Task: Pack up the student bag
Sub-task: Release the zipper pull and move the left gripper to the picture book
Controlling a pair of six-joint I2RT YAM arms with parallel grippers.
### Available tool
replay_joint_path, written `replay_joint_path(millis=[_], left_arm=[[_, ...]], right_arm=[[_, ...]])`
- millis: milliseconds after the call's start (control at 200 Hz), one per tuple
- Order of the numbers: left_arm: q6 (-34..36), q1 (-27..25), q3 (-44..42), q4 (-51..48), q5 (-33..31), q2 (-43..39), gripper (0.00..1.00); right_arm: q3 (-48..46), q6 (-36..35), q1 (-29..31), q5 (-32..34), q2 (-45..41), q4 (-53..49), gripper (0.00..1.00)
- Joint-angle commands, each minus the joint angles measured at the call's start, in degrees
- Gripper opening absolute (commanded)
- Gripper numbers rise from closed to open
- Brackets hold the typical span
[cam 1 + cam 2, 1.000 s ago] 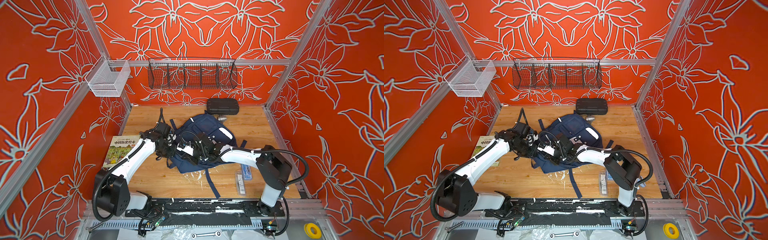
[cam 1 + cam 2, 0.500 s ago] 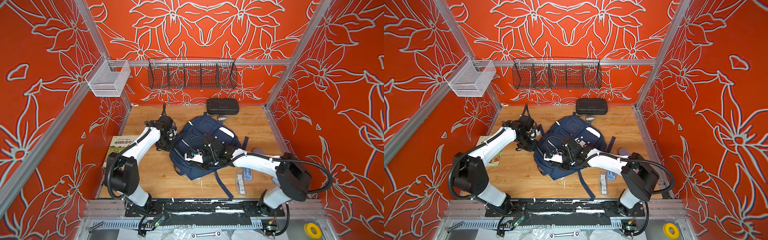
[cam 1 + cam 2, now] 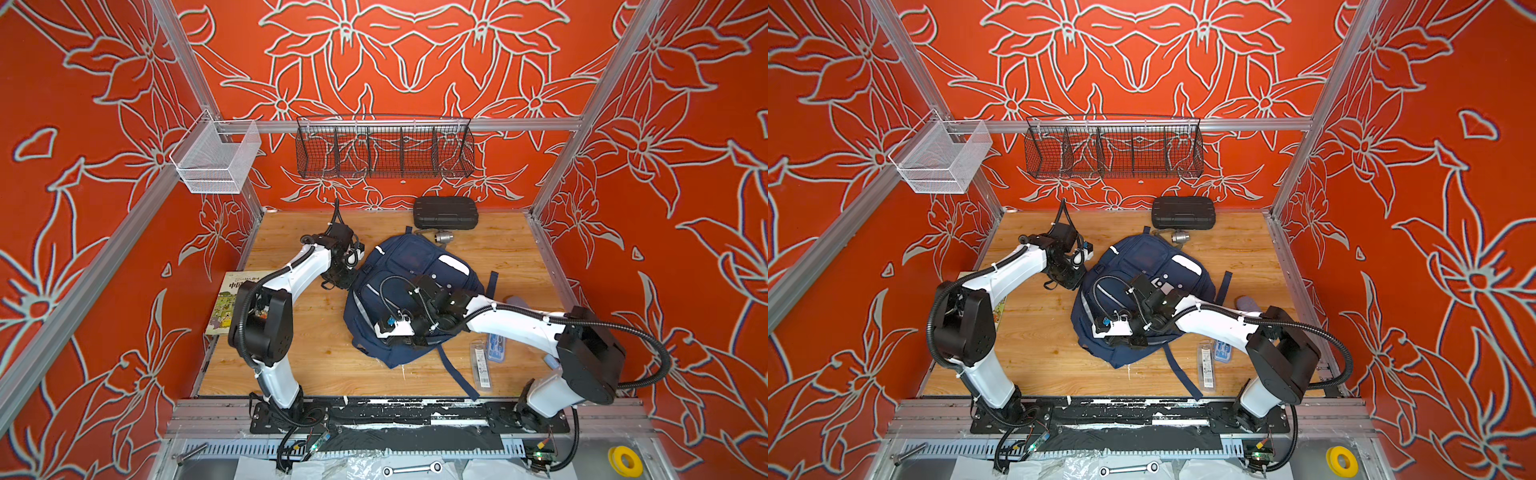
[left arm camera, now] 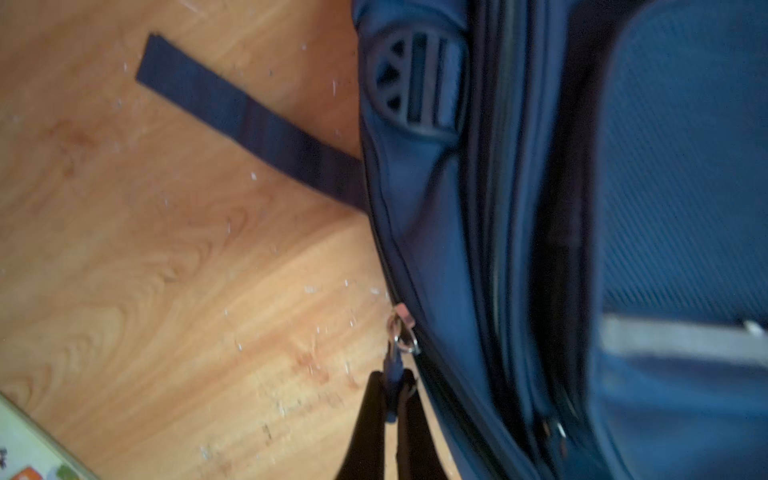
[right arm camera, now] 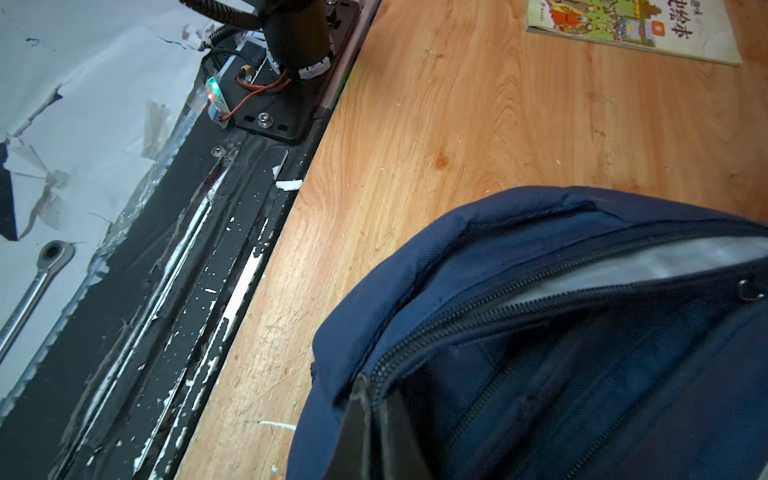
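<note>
The student bag is a navy backpack lying flat mid-table with straps trailing. My left gripper sits at the bag's left edge. In the left wrist view this gripper is shut on the blue tab of a zipper pull. My right gripper rests on the bag's near end. In the right wrist view it is shut on the bag's edge beside the zipper teeth. That zipper stands parted, and grey lining shows inside.
A picture book lies at the table's left edge. A black hard case and a small metal part sit at the back. Clear stationery packets lie front right. Two wire baskets hang on the walls.
My left gripper has travelled toward the back along the bag's left edge, away from the right gripper. The right gripper and the bag have shifted a little toward the front right.
</note>
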Motion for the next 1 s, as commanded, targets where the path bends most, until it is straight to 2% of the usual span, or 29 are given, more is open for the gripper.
replay_joint_path(millis=[0, 215, 295, 370, 385, 470, 585, 636, 656, 666, 816, 931, 996], left_arm=[[4.9, 0.4, 3.2, 7.9, -1.7, 2.6, 0.00], [6.1, 0.3, 10.7, 10.2, -0.1, 9.8, 0.00], [6.1, 0.4, 14.9, 8.1, -0.1, 12.9, 0.00], [5.7, 0.4, 18.1, 5.8, -0.4, 15.1, 0.00], [5.4, 0.4, 18.6, 5.4, -0.6, 15.4, 0.03], [2.7, 0.7, 20.9, 2.9, -1.7, 15.9, 0.34], [-3.5, 2.0, 19.9, 1.7, -3.8, 12.6, 0.63], [-6.3, 2.7, 18.3, 1.4, -4.5, 10.4, 0.90], [-7.4, 3.0, 17.6, 1.1, -4.8, 9.4, 0.94], [-7.9, 3.2, 17.3, 0.9, -4.9, 9.0, 1.00], [-17.1, 6.0, 11.1, -2.2, -7.8, 0.2, 0.97], [-27.0, 10.1, 6.4, -8.1, -13.0, -6.4, 0.97], [-32.5, 13.4, 2.9, -11.2, -13.4, -10.6, 0.97]], right_arm=[[1.8, -4.4, 0.5, -7.3, 0.3, -5.8, 0.00], [4.4, -4.3, 0.5, -8.0, 2.5, -7.6, 0.00], [4.7, 0.0, 0.5, -6.5, 2.9, -4.1, 0.00], [4.0, 6.9, 0.1, -3.8, 3.0, 2.2, 0.00], [4.0, 8.5, 0.1, -3.2, 3.1, 3.5, 0.00], [4.2, 16.2, -0.9, -0.1, 3.8, 9.5, 0.00], [3.8, 23.2, -1.9, 2.2, 5.2, 16.8, 0.00], [3.7, 25.2, -2.0, 3.6, 5.9, 19.0, 0.00], [3.8, 25.9, -2.1, 4.1, 6.2, 19.5, 0.00], [3.8, 26.4, -2.2, 4.4, 6.3, 19.9, 0.00], [4.8, 32.8, -3.5, 8.7, 8.6, 25.1, 0.00], [7.4, 34.5, -3.8, 9.0, 10.7, 24.9, 0.11], [8.5, 35.1, -3.8, 8.4, 11.7, 25.4, 0.19]])
